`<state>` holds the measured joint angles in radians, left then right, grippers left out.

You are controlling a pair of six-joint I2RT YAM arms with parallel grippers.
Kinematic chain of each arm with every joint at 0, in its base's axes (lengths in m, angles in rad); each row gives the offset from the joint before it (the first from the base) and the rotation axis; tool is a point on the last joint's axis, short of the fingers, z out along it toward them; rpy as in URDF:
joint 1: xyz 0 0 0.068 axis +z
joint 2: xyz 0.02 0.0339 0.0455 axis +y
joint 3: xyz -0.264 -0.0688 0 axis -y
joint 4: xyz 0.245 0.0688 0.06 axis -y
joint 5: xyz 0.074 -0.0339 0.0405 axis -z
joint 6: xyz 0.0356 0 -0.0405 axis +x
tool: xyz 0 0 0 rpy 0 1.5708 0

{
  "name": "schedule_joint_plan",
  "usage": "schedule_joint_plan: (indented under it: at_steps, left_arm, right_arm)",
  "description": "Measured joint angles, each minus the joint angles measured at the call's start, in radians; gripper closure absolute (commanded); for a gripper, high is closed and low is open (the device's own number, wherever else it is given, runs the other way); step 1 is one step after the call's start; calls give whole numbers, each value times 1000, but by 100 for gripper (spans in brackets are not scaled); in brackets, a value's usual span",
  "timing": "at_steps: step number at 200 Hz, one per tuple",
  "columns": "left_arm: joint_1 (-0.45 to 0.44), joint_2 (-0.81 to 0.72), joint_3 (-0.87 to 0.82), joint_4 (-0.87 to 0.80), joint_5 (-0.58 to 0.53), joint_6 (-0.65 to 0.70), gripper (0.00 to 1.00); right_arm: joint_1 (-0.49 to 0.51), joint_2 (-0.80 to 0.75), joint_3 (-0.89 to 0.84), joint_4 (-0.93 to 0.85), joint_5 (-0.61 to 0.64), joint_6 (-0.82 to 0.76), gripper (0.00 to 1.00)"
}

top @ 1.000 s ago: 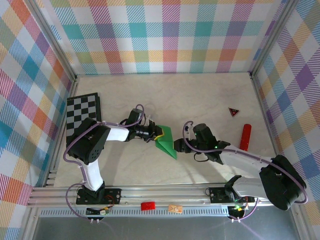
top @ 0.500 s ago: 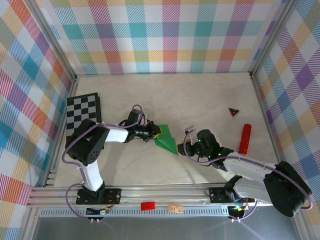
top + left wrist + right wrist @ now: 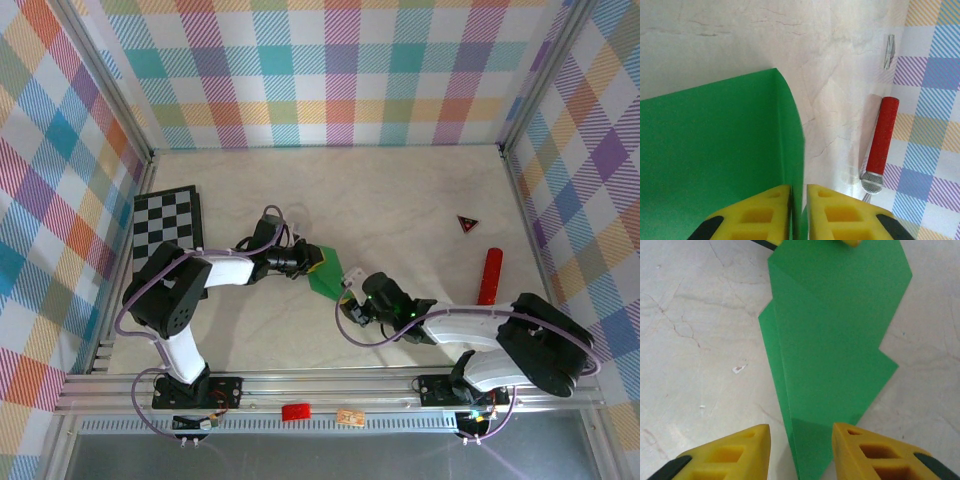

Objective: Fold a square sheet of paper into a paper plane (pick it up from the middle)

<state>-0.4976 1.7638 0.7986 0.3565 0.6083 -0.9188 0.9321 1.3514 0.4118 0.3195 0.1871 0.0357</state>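
Green sheet: no longer a flat square. It is creased into a long, multi-layered shape with a stepped edge that narrows to a point at its near end. It is held up off the bench near the middle, between the two grippers.

Shape so far: in the right wrist view, one straight crease runs the length of the paper and an overlapping flap lies on one side. In the left wrist view, one layer stands up from the rest along a fold.

Left gripper: closed on the far end of the green sheet. Its yellow pads are nearly together, with the upright fold pinched between them.

Right gripper: open. Its fingers are apart and straddle the pointed near tip, low over the bench and gripping nothing.

Progress: judged partway. Early folds are in, but no slim dart with a centre ridge and matching wings shows yet.

Left to do: probably press the tip, make the matching folds and spread the wings.

Surroundings: a red cylinder and a small red-and-black triangle lie well apart on the right. A chessboard lies on the left.
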Motion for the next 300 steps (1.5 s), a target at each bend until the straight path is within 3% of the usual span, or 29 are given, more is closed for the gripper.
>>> schedule_joint_plan:
  at_steps: [117,156,183,261,300]
  left_arm:
    - [0,0,5,-14,0,15,85]
    - [0,0,5,-15,1,19,85]
    - [0,0,5,-15,0,19,86]
    - [0,0,5,-26,0,21,86]
    - [0,0,5,-40,0,22,87]
  right_arm:
    - [104,172,80,38,214,-101,62]
    - [111,182,80,40,242,-105,62]
    - [113,191,80,47,260,-108,69]
    - [115,193,76,69,270,-102,75]
    - [115,193,74,77,278,-95,70]
